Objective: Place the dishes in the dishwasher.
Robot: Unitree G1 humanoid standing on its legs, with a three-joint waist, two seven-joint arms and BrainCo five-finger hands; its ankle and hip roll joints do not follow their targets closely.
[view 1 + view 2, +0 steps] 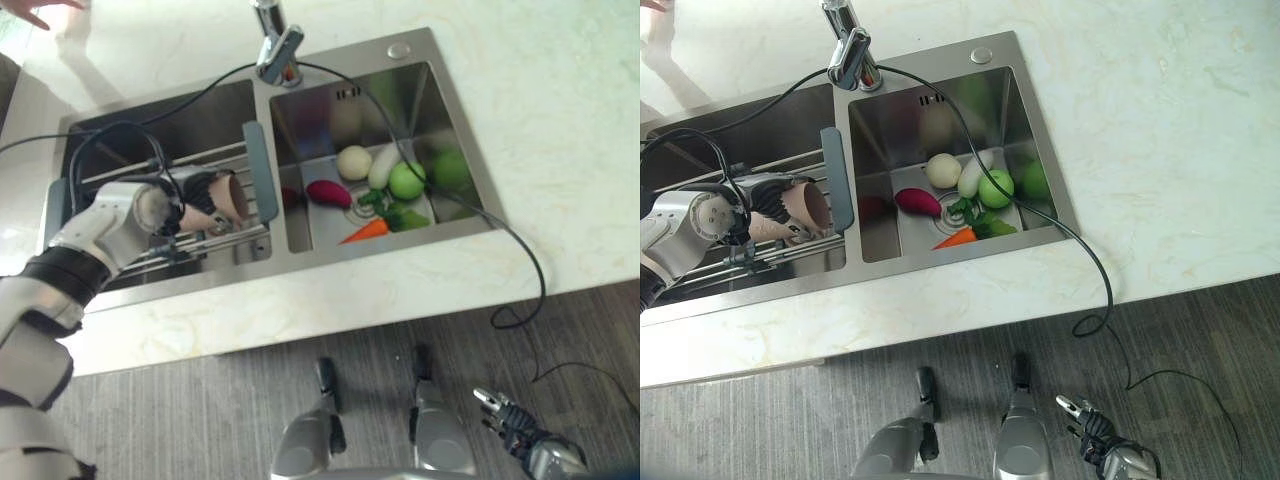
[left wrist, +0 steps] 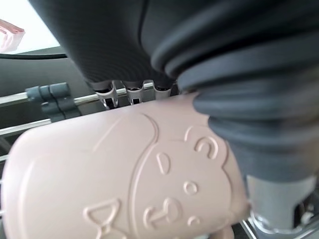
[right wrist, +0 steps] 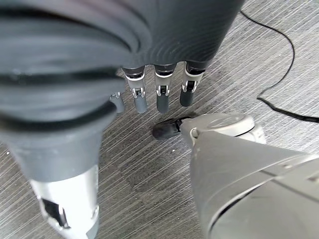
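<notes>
One pink cup [image 1: 222, 200] lies on its side on the rack [image 1: 255, 205] across the sink's left basin, the left hand [image 1: 190, 195] open around it, probably for lifting; right hand [image 1: 505, 413] hangs relaxed, empty.

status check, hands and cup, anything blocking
Left hand open around pink cup over the rack in the left sink basin. Right hand open, low over the floor. Vegetables in the right basin, clear of the cup.

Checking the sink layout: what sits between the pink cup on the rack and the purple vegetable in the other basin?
In the left eye view, the rack's grey end bar and the sink divider separate the pink cup from the purple vegetable.
</notes>
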